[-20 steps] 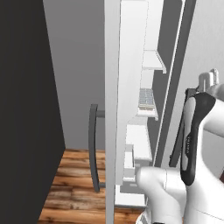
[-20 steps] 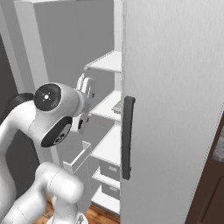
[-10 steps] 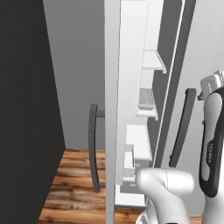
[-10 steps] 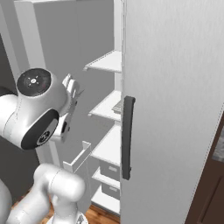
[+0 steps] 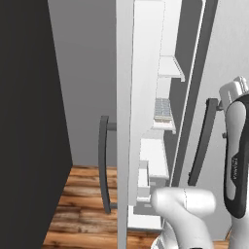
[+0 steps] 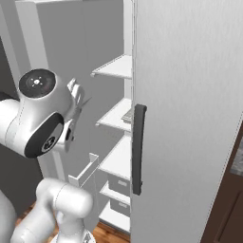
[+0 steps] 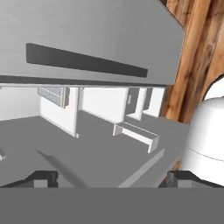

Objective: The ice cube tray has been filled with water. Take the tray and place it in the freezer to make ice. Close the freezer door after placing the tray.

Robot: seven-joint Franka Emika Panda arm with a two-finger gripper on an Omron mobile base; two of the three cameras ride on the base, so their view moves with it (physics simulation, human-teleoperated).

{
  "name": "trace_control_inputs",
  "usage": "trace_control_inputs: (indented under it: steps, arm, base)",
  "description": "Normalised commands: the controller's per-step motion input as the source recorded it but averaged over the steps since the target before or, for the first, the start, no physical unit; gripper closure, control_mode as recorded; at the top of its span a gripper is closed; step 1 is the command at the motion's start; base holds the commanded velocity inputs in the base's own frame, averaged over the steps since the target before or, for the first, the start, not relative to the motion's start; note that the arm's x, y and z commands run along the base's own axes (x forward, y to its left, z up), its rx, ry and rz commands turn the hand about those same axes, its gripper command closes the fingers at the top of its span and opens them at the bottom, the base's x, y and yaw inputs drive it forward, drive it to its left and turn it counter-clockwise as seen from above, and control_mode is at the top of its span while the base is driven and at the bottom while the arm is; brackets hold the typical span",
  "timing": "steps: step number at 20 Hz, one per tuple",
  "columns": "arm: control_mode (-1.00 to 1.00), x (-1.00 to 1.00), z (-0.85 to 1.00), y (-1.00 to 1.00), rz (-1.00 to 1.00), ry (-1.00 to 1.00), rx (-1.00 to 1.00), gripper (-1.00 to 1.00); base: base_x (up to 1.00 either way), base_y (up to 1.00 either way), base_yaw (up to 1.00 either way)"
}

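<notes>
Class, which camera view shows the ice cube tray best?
The left base view: the ice cube tray lies on a freezer shelf with its grid of cells plain. The hand view shows it small and rolled sideways; in the right base view the closed door hides most of it.

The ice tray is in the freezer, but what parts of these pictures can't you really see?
- Tray: left base view shows most of it; the freezer door hides at most its left edge.
- Tray: right base view shows a corner; the other door covers it.
- Water: cells too small to tell in the hand view.
- Gripper: hand view cuts off all but the fingertips.
</notes>
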Motion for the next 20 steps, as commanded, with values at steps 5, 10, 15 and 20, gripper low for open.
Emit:
trace_control_inputs:
  steps: [5, 10, 15, 20]
  arm:
    - [1.0, 0.02, -0.28, 0.04, 0.0, 0.0, 0.0, -1.0]
    - [1.0, 0.0, 0.0, 0.0, 0.0, 0.0, 0.0, -1.0]
    - [1.0, 0.0, 0.0, 0.0, 0.0, 0.0, 0.0, -1.0]
    - [1.0, 0.0, 0.0, 0.0, 0.0, 0.0, 0.0, -1.0]
  base:
    - [0.0, 0.07, -0.01]
    - [-0.34, 0.31, -0.1]
    - [-0.47, 0.42, -0.19]
    - [-0.12, 0.7, -0.21]
